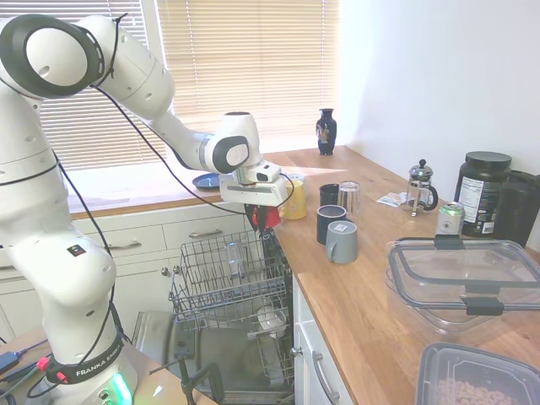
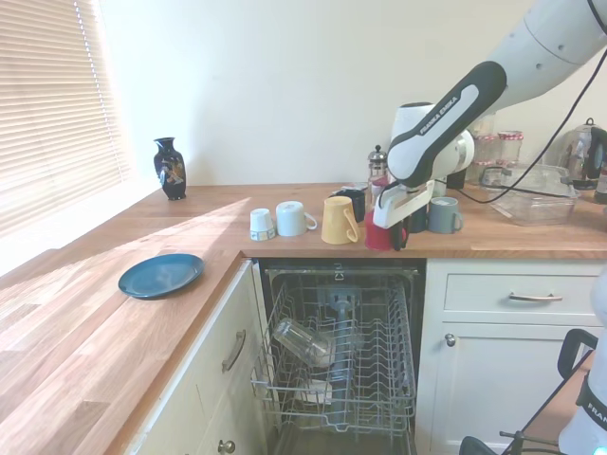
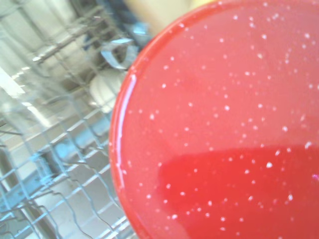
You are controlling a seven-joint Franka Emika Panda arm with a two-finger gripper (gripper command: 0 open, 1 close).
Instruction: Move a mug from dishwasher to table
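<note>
**Red mug held at the countertop's edge**

Red, glossy and white-speckled, the small mug (image 2: 380,234) hangs clenched in our white two-finger gripper (image 2: 387,224). Below the jaws we see the dishwasher's grey wire basket rack (image 2: 334,353); just beside them lies the light-brown wooden butcher-block table (image 2: 531,238), with a yellow mug (image 2: 339,220) nearby.

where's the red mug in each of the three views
First exterior view: the red mug hangs in the gripper at centre, above the dishwasher rack, left of the yellow mug.
Second exterior view: right of centre at the table edge, just right of the yellow mug.
Wrist view: fills the right side, speckled red, rack behind.
Shared landmark: the yellow mug.
</note>
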